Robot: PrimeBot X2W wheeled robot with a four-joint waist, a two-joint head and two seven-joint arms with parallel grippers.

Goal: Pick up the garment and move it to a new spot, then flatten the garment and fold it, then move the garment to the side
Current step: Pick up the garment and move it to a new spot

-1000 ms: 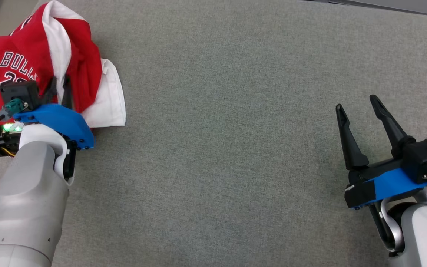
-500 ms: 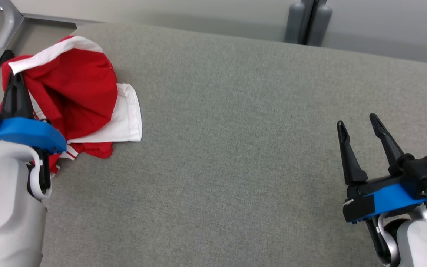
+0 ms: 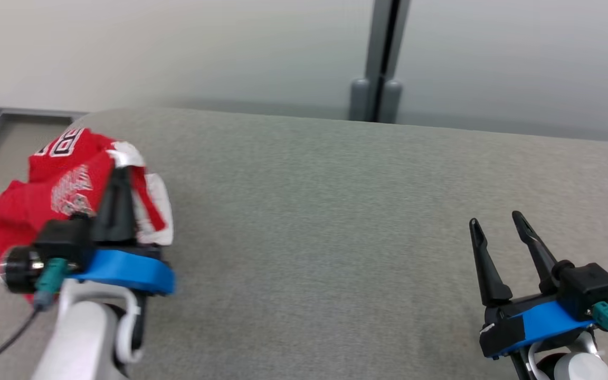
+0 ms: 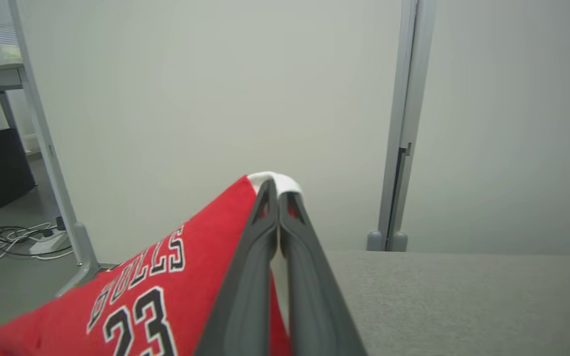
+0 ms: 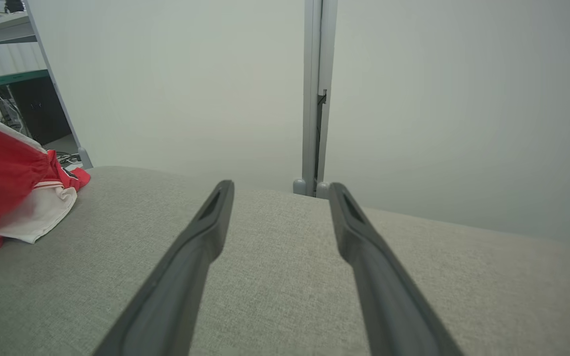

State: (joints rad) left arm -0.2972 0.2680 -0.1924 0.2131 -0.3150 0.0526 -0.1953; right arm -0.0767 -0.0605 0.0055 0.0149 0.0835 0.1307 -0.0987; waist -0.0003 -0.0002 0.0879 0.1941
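Note:
The garment (image 3: pixel 45 206) is a red jersey with white trim and black-and-white lettering. It hangs bunched at the left end of the grey table (image 3: pixel 325 211). My left gripper (image 3: pixel 119 171) is shut on its white edge and holds it raised. In the left wrist view the closed fingertips pinch the white hem, with the garment (image 4: pixel 136 291) draping down to the left. My right gripper (image 3: pixel 494 219) stands open over the table's right side with nothing between its fingers. In the right wrist view the garment (image 5: pixel 13 188) shows at the far left, partly resting on the table.
A pale wall with a grey vertical post (image 3: pixel 380 58) stands behind the table's far edge. A metal frame leg (image 4: pixel 52 163) and floor cables (image 4: pixel 8 237) lie off the table's left end. Bare table surface stretches between the two grippers.
My left gripper closed on the garment's white edge and lifted it off the table. The head camera tilted up, bringing the wall into view. The right gripper stayed open.

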